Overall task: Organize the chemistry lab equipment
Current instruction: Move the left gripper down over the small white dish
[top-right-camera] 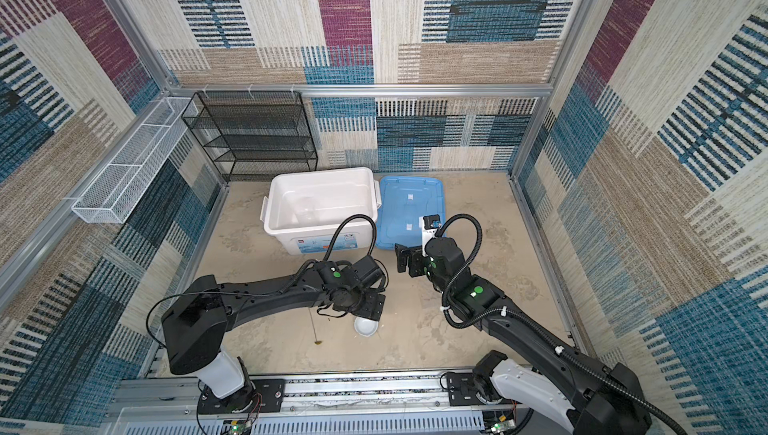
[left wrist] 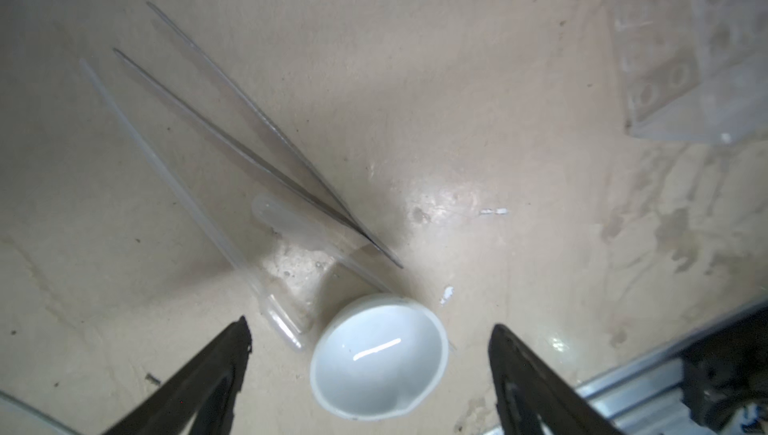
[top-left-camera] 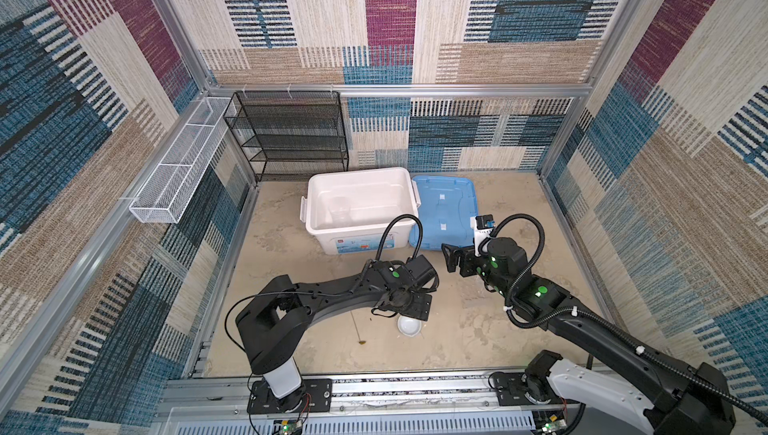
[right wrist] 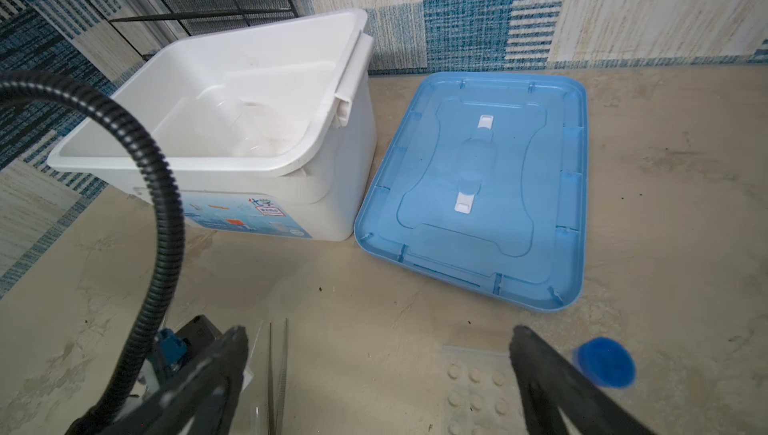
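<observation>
Left wrist: my left hand (left wrist: 372, 327) is spread wide over the dish (left wrist: 374, 354), gripping nothing. Tweezers (left wrist: 232, 140) and dropper (left wrist: 166, 164) lie just beside it on the surface (left wrist: 498, 79). My right hand (right wrist: 379, 331) is open too, empty, near the lid (right wrist: 478, 246); beaker (right wrist: 245, 121) is in the box (right wrist: 208, 164).

Both top views look steeply down on the white box (top-left-camera: 374, 191). My right wrist view shares it, nearer; my left hugs the floor (left wrist: 457, 79).

1. Your box (top-left-camera: 324, 241) sits at the back of the table, left of centre, with the beaker (top-left-camera: 341, 209) inside it.
2. The lid (top-left-camera: 449, 196) lies just right of it, the shelf (top-left-camera: 286, 137) behind-left.
3. The dish (top-left-camera: 409, 327) sits nearer you, the rod (top-left-camera: 357, 329) at its left.
</observation>
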Tool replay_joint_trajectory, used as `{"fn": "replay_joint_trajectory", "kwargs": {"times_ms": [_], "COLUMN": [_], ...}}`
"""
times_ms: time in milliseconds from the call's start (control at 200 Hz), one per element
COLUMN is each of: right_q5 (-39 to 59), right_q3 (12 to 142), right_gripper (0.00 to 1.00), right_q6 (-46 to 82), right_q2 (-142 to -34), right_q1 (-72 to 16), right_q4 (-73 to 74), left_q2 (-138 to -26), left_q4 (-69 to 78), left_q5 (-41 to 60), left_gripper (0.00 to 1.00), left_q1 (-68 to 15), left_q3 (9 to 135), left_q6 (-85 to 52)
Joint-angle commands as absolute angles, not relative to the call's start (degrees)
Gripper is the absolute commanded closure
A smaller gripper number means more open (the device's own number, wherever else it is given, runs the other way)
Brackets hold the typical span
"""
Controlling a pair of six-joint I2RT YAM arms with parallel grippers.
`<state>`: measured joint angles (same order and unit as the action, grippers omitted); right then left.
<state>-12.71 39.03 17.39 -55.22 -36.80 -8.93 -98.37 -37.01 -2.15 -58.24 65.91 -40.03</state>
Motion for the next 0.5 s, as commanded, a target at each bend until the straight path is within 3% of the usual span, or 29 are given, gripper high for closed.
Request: {"fn": "replay_joint_trajectory", "kwargs": {"times_ms": [0, 496], "right_q5": [-15.07, -14.86], "right_q3": [39.13, 40.32], "right_gripper": [0.00, 0.00], "right_q6": [17.92, 17.38], "right_q2": [-55.12, -58.55], "right_q1": [-36.91, -36.90], "right_q4": [-8.41, -5.78], "left_q2": [-101.04, -101.27], "left_q4": [-40.68, -43.51], "left_q5": [-7.39, -7.41], "left_gripper": [0.08, 0.10], "left_q1": [-59.55, -61.45], "left_q3": [67.92, 66.53], "left_q6": [-37.88, -38.10]}}
